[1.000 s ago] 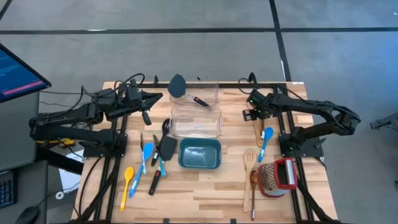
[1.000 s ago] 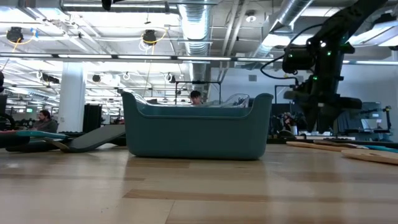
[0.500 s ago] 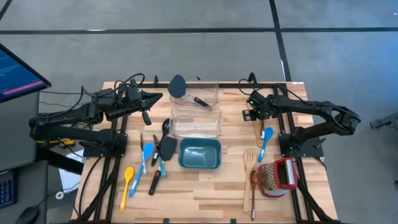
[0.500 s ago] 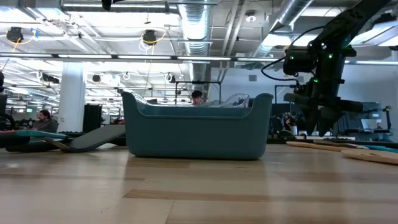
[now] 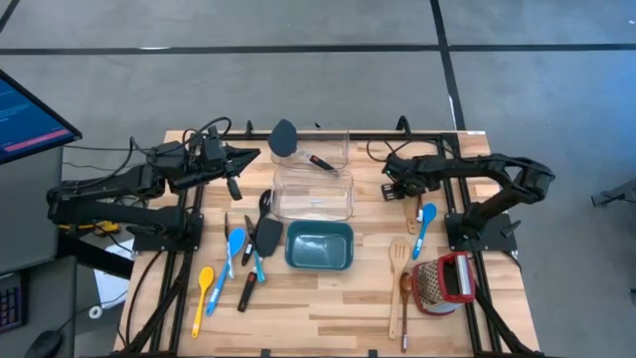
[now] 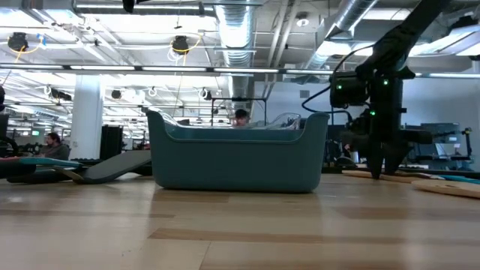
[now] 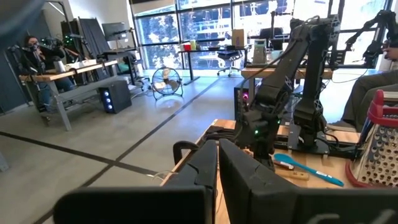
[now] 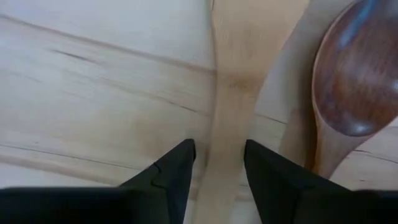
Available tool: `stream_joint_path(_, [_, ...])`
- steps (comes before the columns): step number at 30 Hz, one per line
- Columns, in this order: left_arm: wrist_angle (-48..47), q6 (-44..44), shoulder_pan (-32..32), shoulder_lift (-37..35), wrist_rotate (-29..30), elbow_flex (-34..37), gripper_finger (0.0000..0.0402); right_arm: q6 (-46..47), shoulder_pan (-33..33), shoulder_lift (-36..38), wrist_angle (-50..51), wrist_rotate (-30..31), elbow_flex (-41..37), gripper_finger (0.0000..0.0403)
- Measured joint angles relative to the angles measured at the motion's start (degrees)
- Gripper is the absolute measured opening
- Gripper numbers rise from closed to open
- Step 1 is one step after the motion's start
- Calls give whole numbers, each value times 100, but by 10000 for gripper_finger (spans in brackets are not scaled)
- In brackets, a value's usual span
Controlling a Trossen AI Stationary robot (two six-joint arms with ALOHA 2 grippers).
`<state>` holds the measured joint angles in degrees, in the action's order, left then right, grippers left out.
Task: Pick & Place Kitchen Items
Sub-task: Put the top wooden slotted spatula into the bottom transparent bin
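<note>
Fingers (image 8: 177,171) of the right hand (image 8: 217,171) are standing spread on either side of a pale wooden spatula (image 8: 233,99), not yet pinching it. It is lying flat on the tabletop (image 5: 328,298), its smooth flat handle running lengthwise between them, beside a glossy brown wooden spoon (image 8: 354,81). The left hand (image 7: 217,165), pressed together, is hanging over the tabletop's left rear.

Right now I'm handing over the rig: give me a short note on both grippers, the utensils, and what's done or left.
Left gripper: shut, empty, waiting at the table's left rear.
Right gripper: open, down astride a pale wooden handle, brown spoon beside it; not gripped yet.
Done: one black spatula in the clear bin.
Left: utensils both sides of the empty teal tub; grater at right front.
</note>
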<state>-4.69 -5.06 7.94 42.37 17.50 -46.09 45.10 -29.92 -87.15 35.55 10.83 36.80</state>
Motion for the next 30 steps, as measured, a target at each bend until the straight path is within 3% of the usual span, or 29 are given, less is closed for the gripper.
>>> stream_joint_path(8, [-2,0,0,0,1,0,4,3,-12,357,-56,124,-81,56])
stream_joint_path(20, [-2,0,0,0,1,0,4,149,-17,482,-38,117,-99,55])
stream_joint_path(30, [-2,0,0,0,0,0,4,143,-25,1171,-65,114,-98,55])
